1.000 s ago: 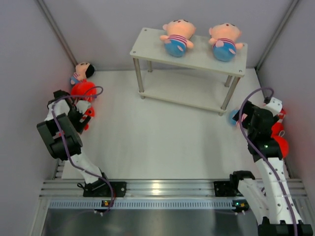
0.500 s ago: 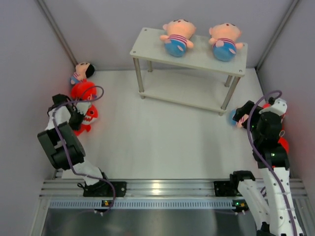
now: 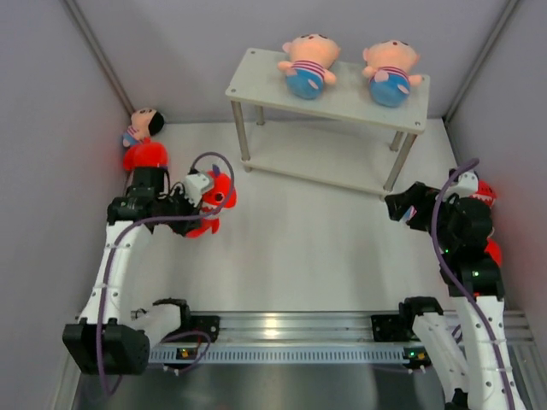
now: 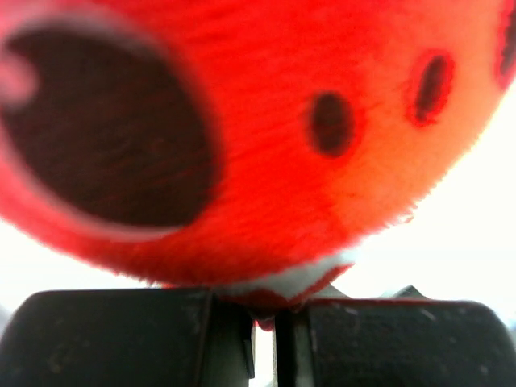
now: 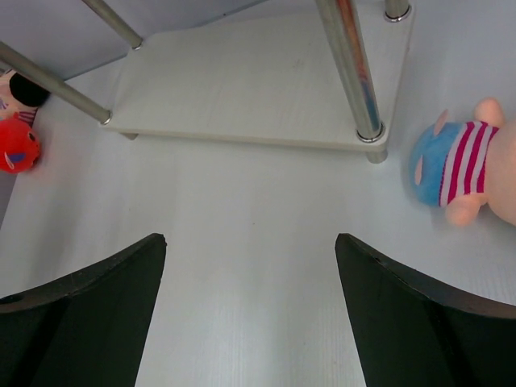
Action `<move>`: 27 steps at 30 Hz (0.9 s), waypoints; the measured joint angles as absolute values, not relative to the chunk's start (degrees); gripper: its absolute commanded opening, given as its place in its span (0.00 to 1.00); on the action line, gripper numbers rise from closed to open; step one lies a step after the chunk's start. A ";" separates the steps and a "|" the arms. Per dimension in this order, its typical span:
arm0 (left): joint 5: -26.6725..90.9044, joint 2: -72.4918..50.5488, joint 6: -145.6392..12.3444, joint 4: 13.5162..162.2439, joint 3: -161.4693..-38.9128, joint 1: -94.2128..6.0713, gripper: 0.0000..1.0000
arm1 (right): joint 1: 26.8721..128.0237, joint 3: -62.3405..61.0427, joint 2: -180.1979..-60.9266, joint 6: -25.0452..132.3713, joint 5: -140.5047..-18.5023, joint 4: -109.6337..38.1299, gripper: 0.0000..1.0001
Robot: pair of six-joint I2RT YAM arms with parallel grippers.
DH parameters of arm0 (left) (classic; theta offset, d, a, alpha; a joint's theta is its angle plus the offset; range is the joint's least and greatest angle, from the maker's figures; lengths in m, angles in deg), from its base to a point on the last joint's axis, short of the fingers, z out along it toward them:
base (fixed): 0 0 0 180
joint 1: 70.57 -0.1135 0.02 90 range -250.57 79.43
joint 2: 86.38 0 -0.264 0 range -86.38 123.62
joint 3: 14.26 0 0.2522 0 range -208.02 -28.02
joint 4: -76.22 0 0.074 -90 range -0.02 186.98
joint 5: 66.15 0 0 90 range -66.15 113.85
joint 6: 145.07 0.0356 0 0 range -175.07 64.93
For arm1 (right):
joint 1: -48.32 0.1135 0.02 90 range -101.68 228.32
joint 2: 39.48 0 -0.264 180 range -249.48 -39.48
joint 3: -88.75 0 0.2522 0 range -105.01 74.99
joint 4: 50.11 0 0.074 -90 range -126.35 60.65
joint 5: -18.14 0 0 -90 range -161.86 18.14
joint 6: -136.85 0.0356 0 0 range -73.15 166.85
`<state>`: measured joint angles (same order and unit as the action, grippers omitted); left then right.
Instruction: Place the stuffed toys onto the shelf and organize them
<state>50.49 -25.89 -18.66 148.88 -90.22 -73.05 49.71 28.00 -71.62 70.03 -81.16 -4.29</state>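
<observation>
**Top external view.** The shelf (image 3: 329, 98) is seen at the far side of the counter (image 3: 291, 256). Two striped dolls (image 3: 306, 64) are laid side by side on its upper board, and no toy is seen on the lower board. A held shark (image 3: 215, 198) is carried by the left fingers (image 3: 198, 203) over the counter, well apart from the shelf. A second shark (image 3: 144, 157) and a dark-haired doll (image 3: 144, 124) lie touching by the left wall. The right fingers (image 3: 395, 206) are near the shelf's front right leg, and some red plush (image 3: 484, 193) shows by the right wall.

**Left wrist view.** The held shark (image 4: 266, 137) fills the frame. The left fingers (image 4: 121, 339) are pressed together on a small tuft of red and white plush at its lower edge. The toy is judged light, soft and squashy. So thin a pinch could slip, and a hold across the body would be judged firmer.

**Right wrist view.** The right fingers (image 5: 81, 306) are spread, with nothing between them. A floor doll (image 5: 463, 169) lies on the counter just beside the shelf leg (image 5: 351, 72), outside the shelf. Its soft middle is judged the best place to be taken.
</observation>
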 measured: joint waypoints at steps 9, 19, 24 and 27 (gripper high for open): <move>44.11 -1.65 -33.20 149.58 -103.64 -45.53 0.00 | 49.71 27.94 -66.42 69.92 -80.68 -1.65 0.87; 32.11 18.83 -41.33 146.58 -122.87 -38.23 0.00 | 49.71 26.43 -64.45 68.98 -77.27 1.67 0.87; 28.24 25.06 -44.15 144.75 -128.60 -37.82 0.00 | 49.71 26.41 -64.34 68.89 -76.40 2.77 0.87; 26.79 27.05 -45.22 143.96 -130.91 -37.56 0.00 | 49.71 26.41 -64.34 68.67 -75.92 3.05 0.88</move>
